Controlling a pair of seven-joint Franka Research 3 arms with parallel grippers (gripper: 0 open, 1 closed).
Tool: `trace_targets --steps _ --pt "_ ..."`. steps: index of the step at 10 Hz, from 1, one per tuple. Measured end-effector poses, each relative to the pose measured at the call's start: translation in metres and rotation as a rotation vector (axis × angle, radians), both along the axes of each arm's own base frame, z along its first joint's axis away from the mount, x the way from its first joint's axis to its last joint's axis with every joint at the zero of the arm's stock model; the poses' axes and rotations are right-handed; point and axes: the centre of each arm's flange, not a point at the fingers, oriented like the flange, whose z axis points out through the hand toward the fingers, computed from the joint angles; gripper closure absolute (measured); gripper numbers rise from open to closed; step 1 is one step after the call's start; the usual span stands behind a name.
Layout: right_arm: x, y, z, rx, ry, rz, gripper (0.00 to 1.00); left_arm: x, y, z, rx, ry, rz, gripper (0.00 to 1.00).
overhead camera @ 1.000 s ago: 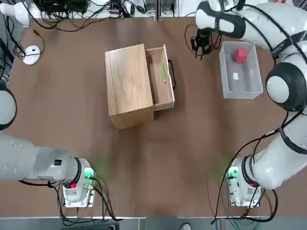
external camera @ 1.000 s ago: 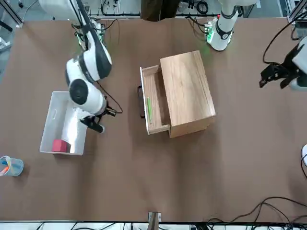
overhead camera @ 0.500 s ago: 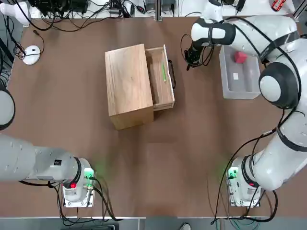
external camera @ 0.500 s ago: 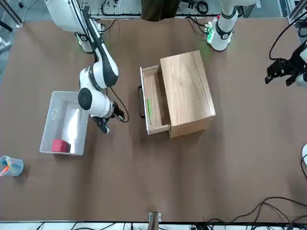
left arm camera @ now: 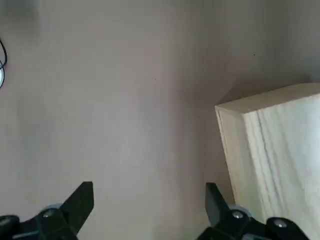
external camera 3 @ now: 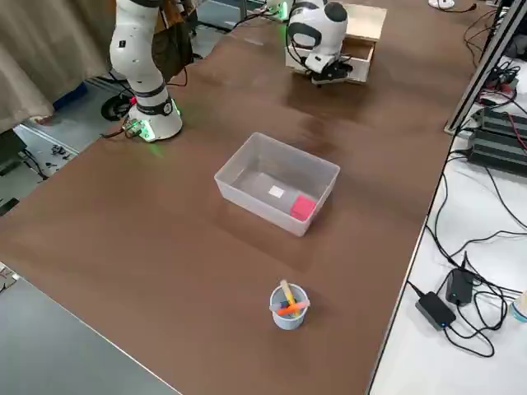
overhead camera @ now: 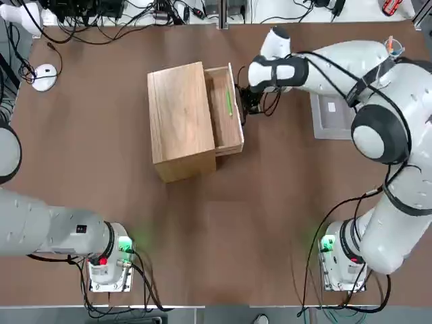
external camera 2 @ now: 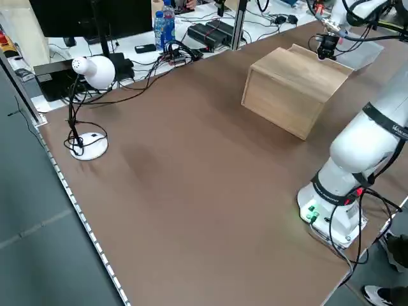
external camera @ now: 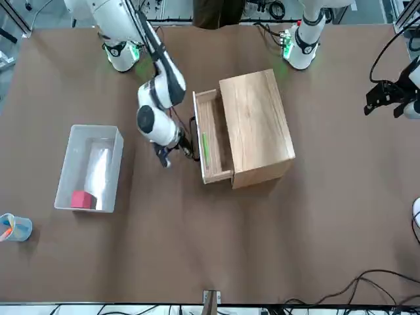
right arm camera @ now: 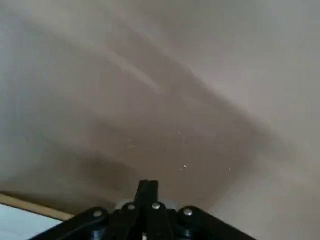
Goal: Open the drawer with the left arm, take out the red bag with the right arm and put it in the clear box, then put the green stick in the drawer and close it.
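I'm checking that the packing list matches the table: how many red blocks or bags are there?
1. The red bag lies in the clear box, near one end. The wooden box's closed interior could hide others.

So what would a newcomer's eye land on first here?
Probably the pale wooden box mid-table, its drawer open with a green stick inside, and the shut right gripper close by the handle. Next, the bright red bag in a corner of the clear bin.
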Motion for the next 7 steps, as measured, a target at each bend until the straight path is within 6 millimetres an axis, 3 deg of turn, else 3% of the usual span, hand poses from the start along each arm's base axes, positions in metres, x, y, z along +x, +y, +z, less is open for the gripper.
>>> trace_targets --steps 1,4,7 --pt "-0.010 0.015 0.001 0.012 0.013 -0.027 0.99 0.000 0.000 0.000 0.000 0.000 0.000 0.01" --pt "-0.077 0.113 0.026 0.051 -0.009 -0.097 0.99 0.000 -0.001 -0.001 0.000 0.001 -0.002 0.01" --pt "-0.074 0.117 0.039 0.050 -0.026 -0.150 0.99 0.002 -0.002 -0.004 0.001 0.007 -0.002 0.01"
